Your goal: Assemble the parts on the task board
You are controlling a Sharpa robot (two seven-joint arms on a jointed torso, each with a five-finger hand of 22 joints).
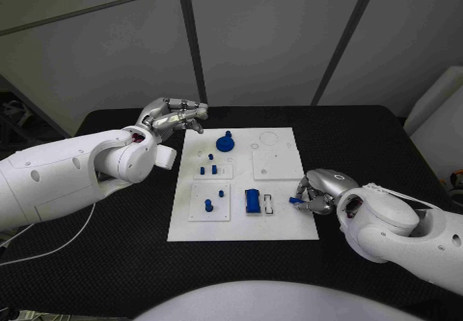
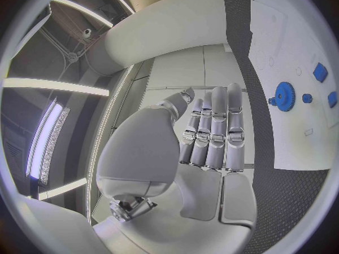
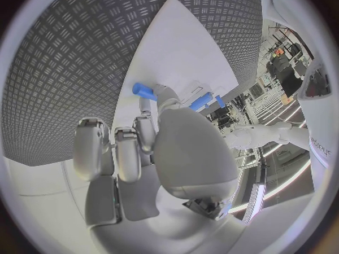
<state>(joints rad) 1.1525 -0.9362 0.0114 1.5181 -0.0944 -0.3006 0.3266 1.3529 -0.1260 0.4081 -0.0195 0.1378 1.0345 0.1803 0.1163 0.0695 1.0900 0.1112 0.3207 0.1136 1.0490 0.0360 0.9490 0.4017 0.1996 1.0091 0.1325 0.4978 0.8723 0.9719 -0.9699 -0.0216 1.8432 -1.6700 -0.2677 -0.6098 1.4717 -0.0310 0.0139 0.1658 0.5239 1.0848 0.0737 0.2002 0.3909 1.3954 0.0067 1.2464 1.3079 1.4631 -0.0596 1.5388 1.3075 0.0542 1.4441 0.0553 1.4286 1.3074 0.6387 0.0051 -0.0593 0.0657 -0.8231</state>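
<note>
The right hand [image 1: 318,190] pinches a small blue part [image 1: 295,199] at the task board's [image 1: 241,227] right edge (near side); the left hand [image 1: 172,117] hovers empty, fingers apart.

Pale panelled wall [image 1: 260,47] with dark seams behind black table [image 1: 116,267]; ceiling strip lights [image 2: 42,84]

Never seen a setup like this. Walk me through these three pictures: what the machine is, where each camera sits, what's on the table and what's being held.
It is a robot with two white arms ending in silver hands. One camera looks down from its head; the two round pictures come from cameras at each wrist. On the black table lies the white task board with small blue parts: a gear, a block, several pegs. The left hand hovers beside the board's far corner, fingers together, holding nothing. The right hand pinches a small blue part at the board's edge.
</note>
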